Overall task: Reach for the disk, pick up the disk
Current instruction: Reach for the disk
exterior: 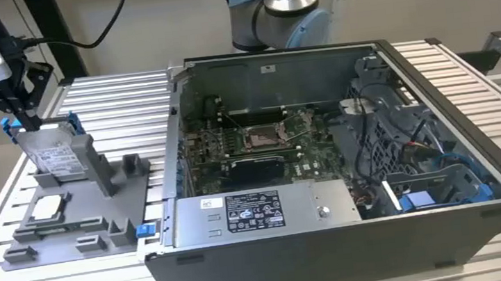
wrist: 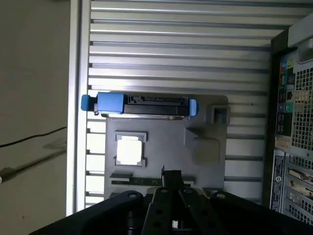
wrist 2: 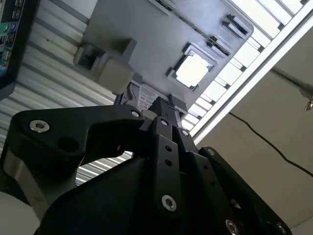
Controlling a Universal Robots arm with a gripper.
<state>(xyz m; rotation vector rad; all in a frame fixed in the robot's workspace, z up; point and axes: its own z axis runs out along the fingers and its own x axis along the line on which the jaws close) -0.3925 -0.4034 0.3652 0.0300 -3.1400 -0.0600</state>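
Upper left of the frame: the gripper (exterior: 27, 123) hangs with its tip right at the top edge of the disk (exterior: 54, 155). The disk stands upright in the grey holder (exterior: 100, 223) (presumably to offer that edge for pinching). Jaws spread or closed? Cannot tell.

Premises: robotics lab or test workshop. Evidence: industrial robot arm (exterior: 275, 12) behind a slatted aluminium bench (exterior: 116, 105), opened computer case (exterior: 319, 259) with exposed motherboard (exterior: 260, 139), grey parts fixture (exterior: 99, 212)

Pincer (exterior: 29, 124) at top edge of upright disk (exterior: 54, 156) in grey holder (exterior: 90, 214); open computer case (exterior: 338, 261) beside.
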